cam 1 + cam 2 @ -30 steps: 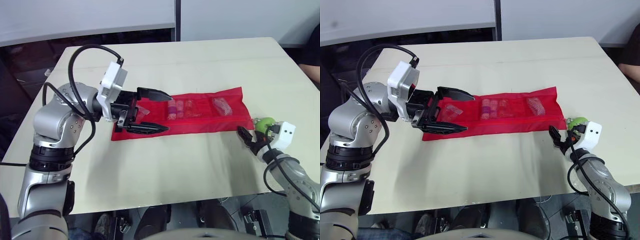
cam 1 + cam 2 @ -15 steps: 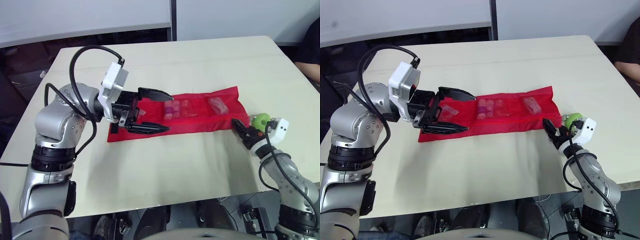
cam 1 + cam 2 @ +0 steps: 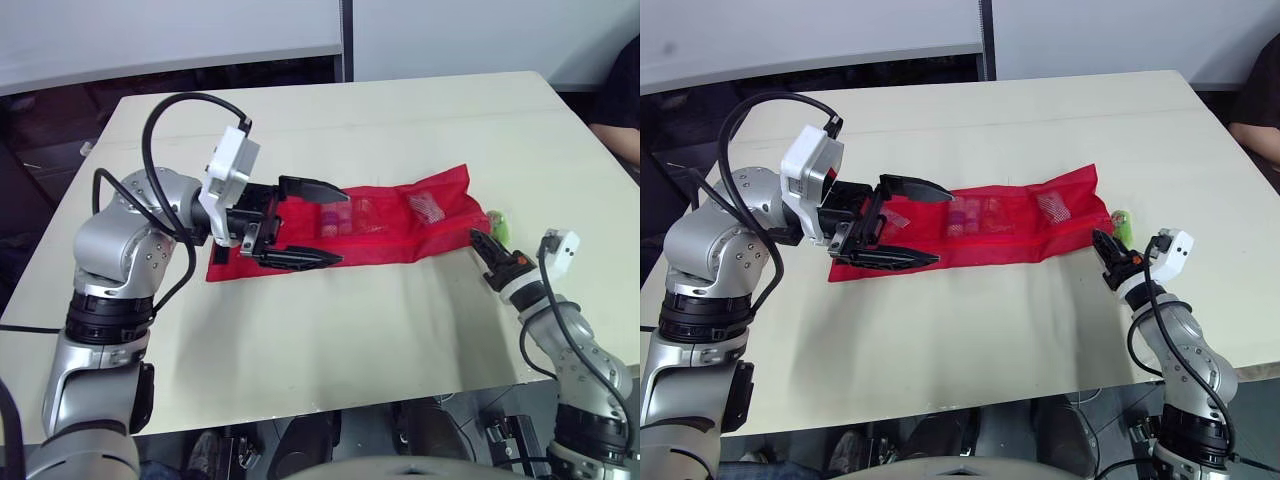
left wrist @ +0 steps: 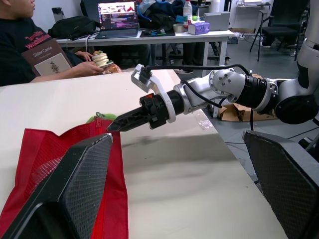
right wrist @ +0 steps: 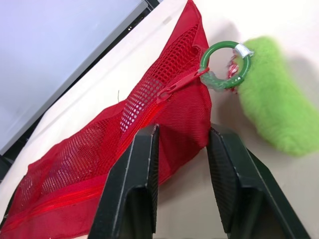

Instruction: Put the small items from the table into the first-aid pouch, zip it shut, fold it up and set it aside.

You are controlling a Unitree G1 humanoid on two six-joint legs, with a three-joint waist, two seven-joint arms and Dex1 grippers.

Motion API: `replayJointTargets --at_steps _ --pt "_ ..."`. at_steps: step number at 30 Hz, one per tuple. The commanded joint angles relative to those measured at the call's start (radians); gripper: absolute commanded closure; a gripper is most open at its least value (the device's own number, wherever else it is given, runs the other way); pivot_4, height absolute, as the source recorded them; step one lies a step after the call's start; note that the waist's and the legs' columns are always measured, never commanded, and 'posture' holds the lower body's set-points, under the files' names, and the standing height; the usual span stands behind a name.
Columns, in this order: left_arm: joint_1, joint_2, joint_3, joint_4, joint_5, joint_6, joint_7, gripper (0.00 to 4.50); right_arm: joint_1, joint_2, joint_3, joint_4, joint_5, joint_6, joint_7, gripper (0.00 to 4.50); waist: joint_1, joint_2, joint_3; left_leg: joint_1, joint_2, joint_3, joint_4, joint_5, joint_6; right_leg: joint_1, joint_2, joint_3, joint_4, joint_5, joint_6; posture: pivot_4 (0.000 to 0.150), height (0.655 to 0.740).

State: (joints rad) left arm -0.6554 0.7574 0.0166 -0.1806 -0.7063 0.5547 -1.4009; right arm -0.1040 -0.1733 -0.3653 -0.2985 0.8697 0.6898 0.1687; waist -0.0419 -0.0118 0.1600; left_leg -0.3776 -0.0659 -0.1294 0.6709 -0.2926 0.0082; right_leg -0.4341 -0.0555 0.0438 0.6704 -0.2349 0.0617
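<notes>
Pouch (image 3: 380,222) flat on table (image 3: 400,120), centre, stretched nine-to-three. Left gripper (image 3: 341,226) over pouch's nine o'clock end. Charm (image 3: 499,226) touching three o'clock corner; right gripper (image 3: 478,239) at charm's seven o'clock.

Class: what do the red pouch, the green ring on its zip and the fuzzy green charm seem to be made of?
Red pouch: woven mesh fabric, probably nylon; open holes show. Green ring: smooth, glossy, likely plastic, possibly coated metal. Green charm: plush, matte, fuzzy pile at its edge.
</notes>
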Motion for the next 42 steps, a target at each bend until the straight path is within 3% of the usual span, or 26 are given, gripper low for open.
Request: replayJointTargets --at_steps 1,10,16,20,23,26,32,36,42 --pt "-0.016 0.007 -0.001 0.004 0.013 -0.025 -0.015 0.00 0.005 -0.024 -0.027 -0.029 0.016 -0.032 0.020 4.48 0.001 0.000 0.000 0.000 0.000 0.000 0.000 0.000 0.000 0.000 0.000 0.000 0.000 0.000 0.000 0.150 0.7368" --pt "-0.018 0.007 -0.001 0.026 0.023 -0.047 -0.022 0.00 0.112 -0.169 -0.188 -0.135 0.132 -0.053 0.109 4.48 0.011 0.002 0.001 -0.001 -0.001 0.000 0.000 0.000 0.000 0.000 -0.001 0.000 0.000 0.000 0.000 0.150 0.7368" --pt "-0.031 0.008 -0.002 0.050 0.036 -0.061 -0.018 0.00 0.187 -0.406 -0.215 -0.265 0.158 -0.017 0.277 4.48 0.000 0.003 0.002 0.000 0.000 0.001 0.000 -0.002 0.003 0.001 0.000 0.000 -0.001 0.000 0.000 0.150 0.7368" --pt "-0.044 0.008 -0.008 0.074 0.058 -0.079 -0.029 0.00 0.123 -0.573 -0.090 -0.326 0.086 0.013 0.330 4.48 -0.001 0.004 0.002 0.001 0.001 0.002 0.001 -0.002 0.003 0.001 0.001 0.000 0.000 0.000 0.000 0.150 0.7368" --pt "-0.054 0.006 -0.010 0.089 0.066 -0.088 -0.034 0.00 0.039 -0.680 0.090 -0.360 -0.031 0.027 0.379 4.48 0.002 0.003 0.002 0.000 0.001 0.001 0.002 0.000 0.001 0.001 0.001 -0.001 -0.001 0.000 0.000 0.150 0.7368" --pt "-0.055 0.006 -0.012 0.088 0.068 -0.090 -0.033 0.00 -0.120 -0.671 0.267 -0.362 -0.094 0.052 0.371 4.48 0.001 0.002 0.003 -0.002 0.001 0.000 0.003 0.000 0.000 0.001 0.000 -0.002 -0.002 0.000 0.000 0.150 0.7368" --pt "-0.049 0.006 -0.005 0.071 0.067 -0.083 -0.024 0.00 -0.283 -0.770 0.632 -0.314 -0.447 -0.007 0.485 4.48 0.009 0.001 0.003 -0.004 0.000 -0.003 0.003 0.000 0.000 0.001 0.000 -0.005 -0.006 0.000 0.000 0.150 0.7368" --pt "-0.039 0.010 0.000 0.059 0.064 -0.079 -0.014 0.00 -0.325 -0.781 0.724 -0.279 -0.591 -0.046 0.523 4.48 0.010 0.001 0.003 -0.005 -0.001 -0.003 0.003 0.000 0.000 0.001 -0.001 -0.005 -0.008 0.001 0.001 0.150 0.7368" --pt "-0.025 0.015 0.008 0.056 0.063 -0.076 -0.001 0.00 -0.288 -0.734 0.617 -0.331 -0.520 -0.013 0.561 2.39 0.011 0.001 0.003 -0.005 0.000 -0.003 0.003 0.000 0.000 0.001 -0.001 -0.005 -0.007 0.002 0.000 0.150 0.7368"
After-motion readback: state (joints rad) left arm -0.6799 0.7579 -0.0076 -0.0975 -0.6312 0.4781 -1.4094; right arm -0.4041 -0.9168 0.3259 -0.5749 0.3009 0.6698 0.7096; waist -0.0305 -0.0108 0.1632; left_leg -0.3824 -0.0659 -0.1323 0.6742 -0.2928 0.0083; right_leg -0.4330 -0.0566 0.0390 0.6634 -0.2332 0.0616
